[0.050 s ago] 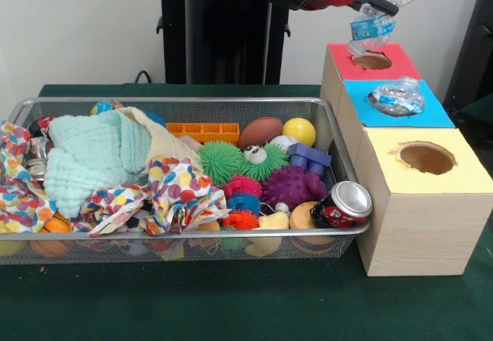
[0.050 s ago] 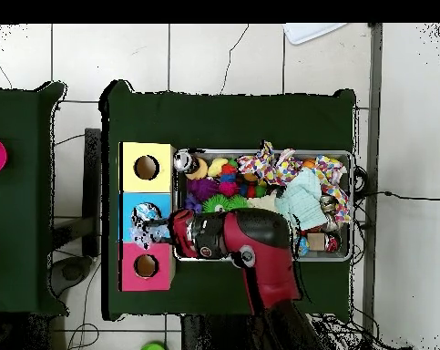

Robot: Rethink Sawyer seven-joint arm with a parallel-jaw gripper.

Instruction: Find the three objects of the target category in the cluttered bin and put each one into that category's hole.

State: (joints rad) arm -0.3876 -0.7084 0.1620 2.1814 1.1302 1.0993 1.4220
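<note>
Front view: the pincer [image 1: 375,4] pinches a crumpled clear plastic bottle [image 1: 373,24] above the red box's hole [image 1: 373,61]; a second crushed bottle [image 1: 397,97] lies over the blue box's hole, while the yellow box's hole [image 1: 426,157] stands open. A soda can [image 1: 343,205] leans in the wire bin's [image 1: 177,101] corner nearest the boxes. Overhead view: the red arm [image 2: 250,246] covers part of the bin [image 2: 353,205] and reaches over the boxes on the table [image 2: 228,114]; the held bottle [image 2: 147,228] shows over the blue box, at its edge with the red one.

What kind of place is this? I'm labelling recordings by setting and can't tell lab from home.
Likely a robotics lab: a wire bin of toys and cloths on a green-covered table, three boxes with coloured tops and holes, cables on a tiled floor.
</note>
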